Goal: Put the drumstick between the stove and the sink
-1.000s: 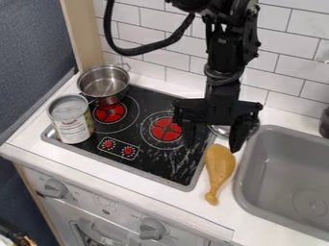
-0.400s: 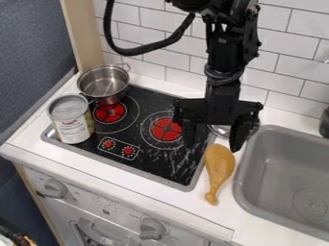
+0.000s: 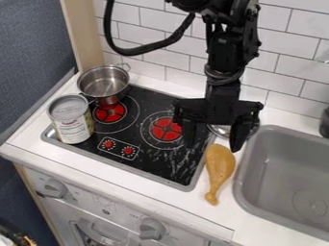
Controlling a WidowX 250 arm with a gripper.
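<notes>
From my seat, the orange-brown plastic drumstick [image 3: 220, 166] lies on the white tabletop [image 3: 193, 204], narrow end toward six o'clock, with the black-topped stove [image 3: 145, 161] at its nine o'clock and the grey rectangular sink [image 3: 273, 163] at its three. My black gripper [image 3: 213, 143] hangs toward its twelve, jaws spread wide around nothing.

We see a toy or mock kitchen corner. We go by the flat black stovetop with red burner discs [image 3: 144, 149], grey rectangular sink basin [image 3: 286, 168] set in a white smooth countertop [image 3: 154, 196], white rectangular wall tiles [image 3: 172, 43], and pale oven front with round knobs [image 3: 103, 207] below. Shiny round metal pot [image 3: 104, 82] and grey-topped cylindrical can with paper label [image 3: 71, 120] fit too.
</notes>
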